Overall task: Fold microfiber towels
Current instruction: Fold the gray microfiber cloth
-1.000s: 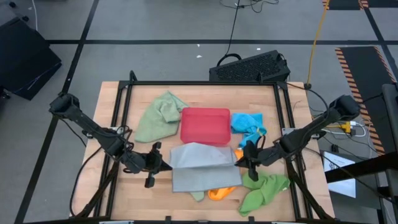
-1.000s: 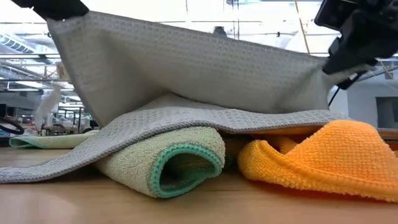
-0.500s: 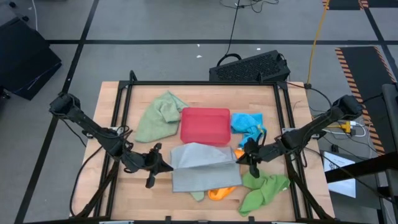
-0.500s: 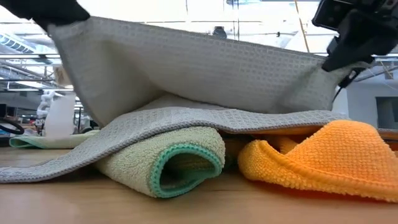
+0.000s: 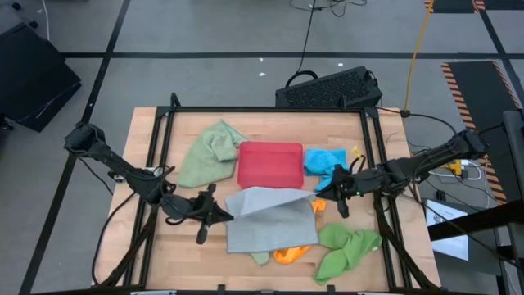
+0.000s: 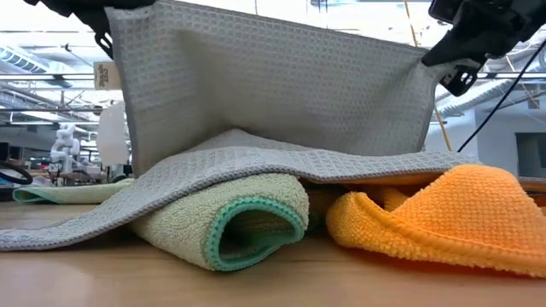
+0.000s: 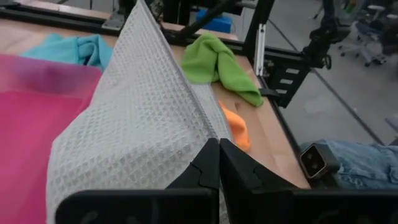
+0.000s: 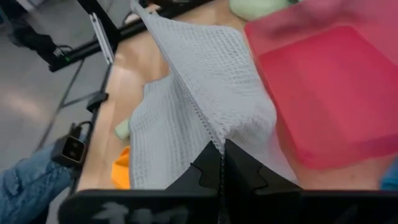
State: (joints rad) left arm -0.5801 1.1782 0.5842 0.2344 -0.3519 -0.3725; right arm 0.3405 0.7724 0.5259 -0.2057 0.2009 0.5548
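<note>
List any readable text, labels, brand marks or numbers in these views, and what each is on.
None readable.
Tag or sign hanging in the room behind the grey towel: too blurred to read.
Towels, red tray, both arms: no print visible.

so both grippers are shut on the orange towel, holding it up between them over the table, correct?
Not orange. Both the left gripper and the right gripper are shut on the grey towel, as the low view shows. The orange towel lies on the table beneath it.
</note>
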